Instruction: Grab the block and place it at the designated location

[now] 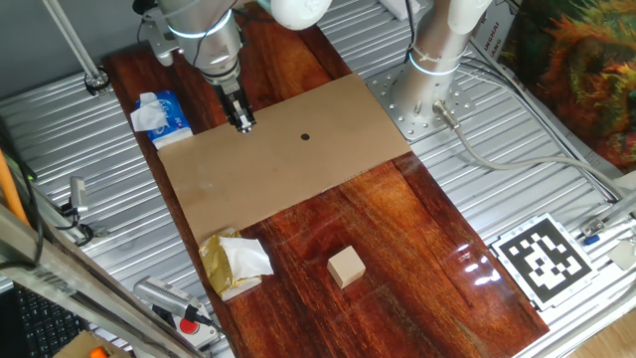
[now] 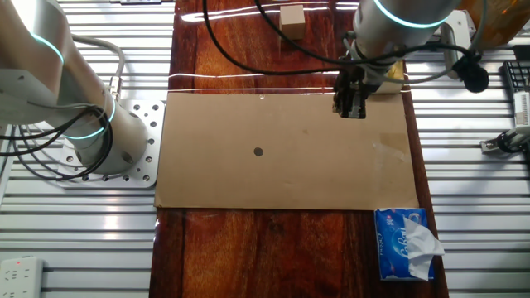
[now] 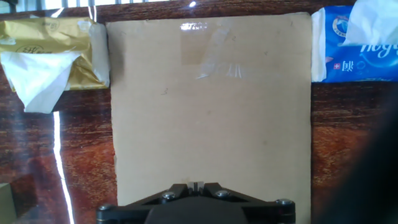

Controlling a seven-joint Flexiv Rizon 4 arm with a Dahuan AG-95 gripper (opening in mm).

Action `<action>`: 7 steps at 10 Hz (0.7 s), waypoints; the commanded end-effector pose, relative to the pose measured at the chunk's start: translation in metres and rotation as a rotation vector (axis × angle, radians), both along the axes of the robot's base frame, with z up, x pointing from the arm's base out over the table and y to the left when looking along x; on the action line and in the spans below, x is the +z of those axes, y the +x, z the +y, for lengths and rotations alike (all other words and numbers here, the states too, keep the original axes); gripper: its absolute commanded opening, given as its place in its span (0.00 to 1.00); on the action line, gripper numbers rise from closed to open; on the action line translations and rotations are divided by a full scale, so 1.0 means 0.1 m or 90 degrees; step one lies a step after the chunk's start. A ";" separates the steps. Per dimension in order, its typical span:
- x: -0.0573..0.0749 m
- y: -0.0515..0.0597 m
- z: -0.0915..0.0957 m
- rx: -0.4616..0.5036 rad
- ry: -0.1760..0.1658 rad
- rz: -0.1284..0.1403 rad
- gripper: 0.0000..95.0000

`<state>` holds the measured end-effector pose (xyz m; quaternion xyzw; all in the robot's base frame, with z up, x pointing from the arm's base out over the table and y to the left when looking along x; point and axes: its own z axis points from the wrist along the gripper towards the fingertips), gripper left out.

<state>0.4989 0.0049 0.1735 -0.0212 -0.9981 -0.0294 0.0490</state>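
Note:
The block (image 1: 346, 267) is a small pale wooden cube on the dark wood board, near the front; it also shows at the top in the other fixed view (image 2: 291, 16) and its corner peeks in at the hand view's lower left (image 3: 6, 198). The designated location is a black dot (image 1: 305, 137) (image 2: 258, 151) on the flat cardboard rectangle (image 1: 278, 164) (image 3: 211, 106). My gripper (image 1: 244, 125) (image 2: 351, 111) (image 3: 195, 185) hangs over the cardboard's end away from the dot, far from the block. Its fingertips are pressed together with nothing between them.
A gold-and-white wrapper pack (image 1: 235, 261) (image 3: 50, 56) lies beside the cardboard's near corner. A blue-and-white tissue pack (image 1: 161, 116) (image 2: 406, 242) (image 3: 354, 43) sits at the other corner. A black-and-white tag (image 1: 543, 259) lies on the metal table at the right. The arm's base (image 1: 422, 94) stands to the right of the board.

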 end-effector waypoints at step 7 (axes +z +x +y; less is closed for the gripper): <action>-0.15 -0.32 0.75 -0.039 -0.024 -0.006 0.00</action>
